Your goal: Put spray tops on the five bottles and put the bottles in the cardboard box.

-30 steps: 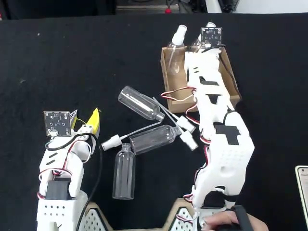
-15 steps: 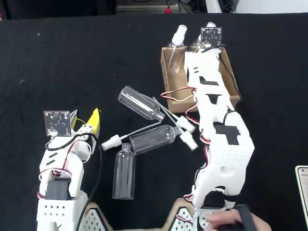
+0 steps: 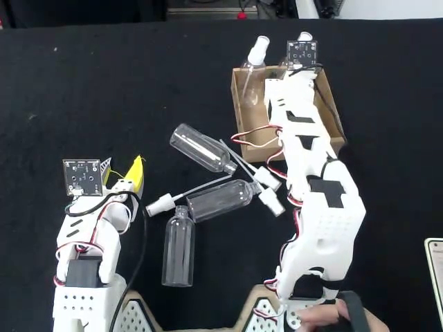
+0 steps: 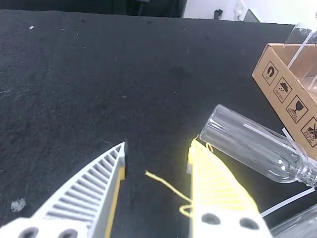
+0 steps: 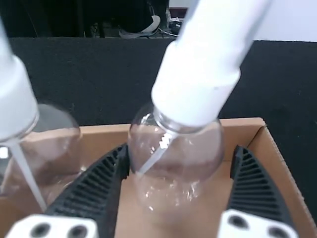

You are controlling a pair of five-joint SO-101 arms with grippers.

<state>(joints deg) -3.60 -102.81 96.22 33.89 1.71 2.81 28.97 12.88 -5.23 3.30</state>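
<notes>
Two bottles (image 3: pixel 253 66) stood in the cardboard box (image 3: pixel 237 104) far across the table (image 3: pixel 104 83), with three more bottles (image 3: pixel 203 147) lying left of it, nearer the arms.

Left gripper (image 4: pixel 158 146): jaws apart, one finger white (image 4: pixel 94 188), the other yellow (image 4: pixel 218 193), nothing between them. A loose yellow thread (image 4: pixel 166 186) trails from the yellow finger across the gap. Beneath lies a black table (image 4: pixel 89 74). A clear bottle (image 4: pixel 252 146) without a top lies on its side just beyond the yellow finger, its neck close to the wall of a cardboard box (image 4: pixel 290 94). Clear containers (image 4: pixel 304 37) stand inside the box. A thin white tube (image 4: pixel 290 201) lies near the bottle's neck.
</notes>
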